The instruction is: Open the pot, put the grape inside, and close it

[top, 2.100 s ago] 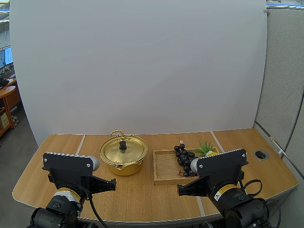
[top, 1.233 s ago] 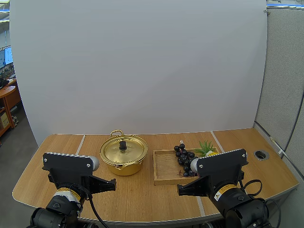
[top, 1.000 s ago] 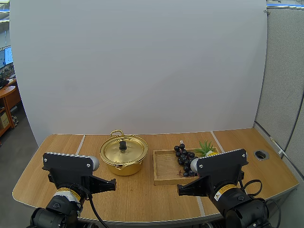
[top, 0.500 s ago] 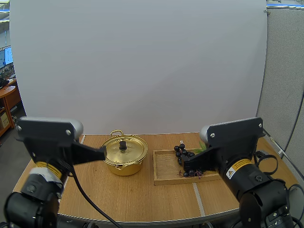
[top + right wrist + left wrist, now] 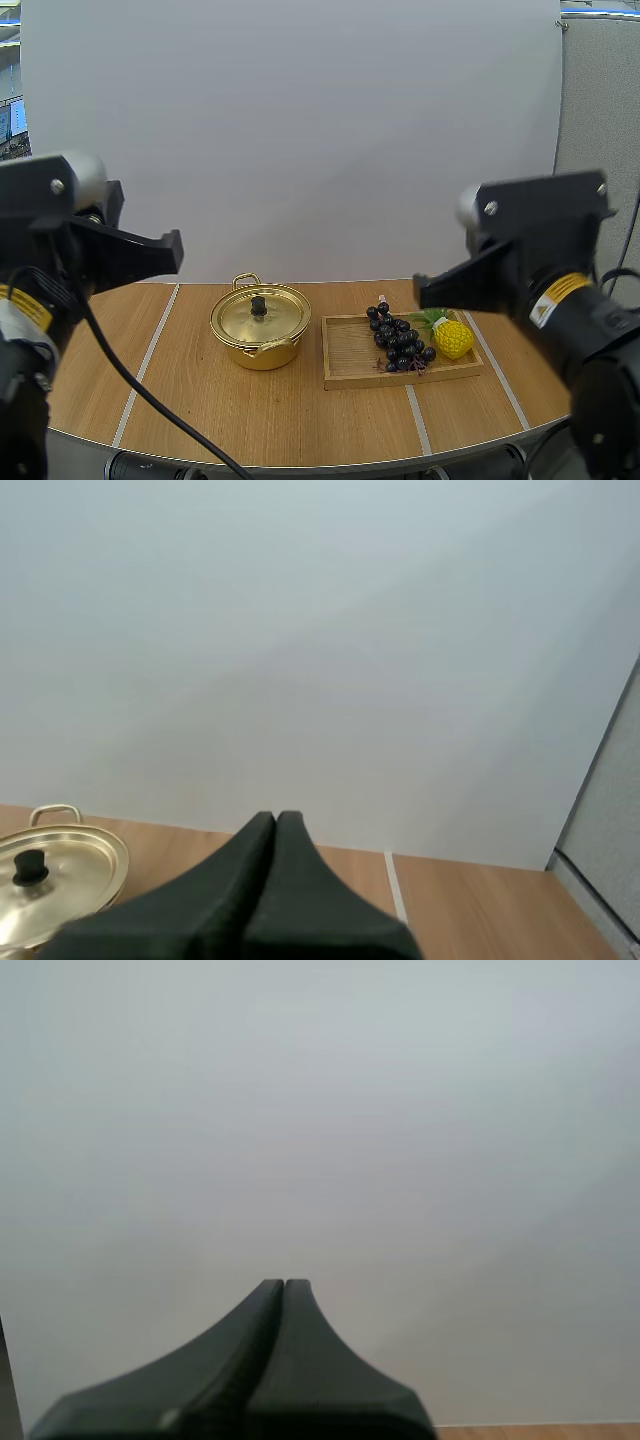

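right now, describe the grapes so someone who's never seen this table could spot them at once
On the table, right of the gold pot, lies a flat wooden tray. The grapes sit in its middle, beside a yellow fruit. They are the only dark, near-black cluster of round berries there.

One pot (image 5: 262,358), one lid (image 5: 244,322), one grape bunch (image 5: 398,340), one wooden tray (image 5: 350,357), one yellow fruit (image 5: 453,339).
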`<state>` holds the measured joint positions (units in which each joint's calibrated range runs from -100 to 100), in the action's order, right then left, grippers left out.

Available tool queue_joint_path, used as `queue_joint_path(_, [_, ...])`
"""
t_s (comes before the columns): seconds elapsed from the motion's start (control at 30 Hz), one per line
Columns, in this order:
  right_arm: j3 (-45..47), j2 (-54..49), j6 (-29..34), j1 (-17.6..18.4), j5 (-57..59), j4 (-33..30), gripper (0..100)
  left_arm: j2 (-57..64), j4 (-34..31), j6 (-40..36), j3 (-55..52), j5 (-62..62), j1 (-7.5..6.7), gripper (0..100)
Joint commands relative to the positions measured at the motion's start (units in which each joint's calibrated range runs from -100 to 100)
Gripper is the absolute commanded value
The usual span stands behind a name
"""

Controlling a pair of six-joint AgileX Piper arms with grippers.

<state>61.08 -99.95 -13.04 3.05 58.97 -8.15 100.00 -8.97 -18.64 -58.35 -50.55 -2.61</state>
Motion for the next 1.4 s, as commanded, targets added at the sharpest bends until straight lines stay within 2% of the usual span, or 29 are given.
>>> queue_joint_path(0.0, [-6.26,-0.05,-0.33,-0.25,8.84,-0.31,0,0.0,-0.8,1.17,2.44,-5.12,0.04,0])
queue_joint_path(0.1, [-9.99,-0.05,-0.33,-0.25,15.73,0.33,0,0.0,-0.42,3.65,3.72,-6.7,0.04,0])
queue_joint_path(0.2, [-12.62,0.98,-0.33,-0.25,21.27,1.38,0,-1.46,3.08,7.32,5.79,-11.18,0.04,0])
queue_joint_path(0.4, [-16.04,9.4,-0.33,-0.25,29.67,4.11,0,-13.05,10.7,13.85,11.06,-19.94,0.04,0])
queue_joint_path(0.57, [-18.68,18.79,0.0,-0.25,35.63,4.97,0,-24.67,11.54,14.18,15.92,-25.81,0.04,0])
queue_joint_path(0.93, [-18.64,32.39,0.0,-0.25,38.74,4.97,0,-45.29,12.1,15.48,18.55,-29.07,0.04,0])
queue_joint_path(1.27, [-18.64,38.45,0.0,-0.25,38.74,4.97,0,-53.57,12.1,15.48,18.55,-26.71,0.04,0])
queue_joint_path(1.37, [-18.64,38.43,1.46,-0.25,38.74,5.07,0,-55.03,12.1,14.98,18.55,-26.32,0.04,9])
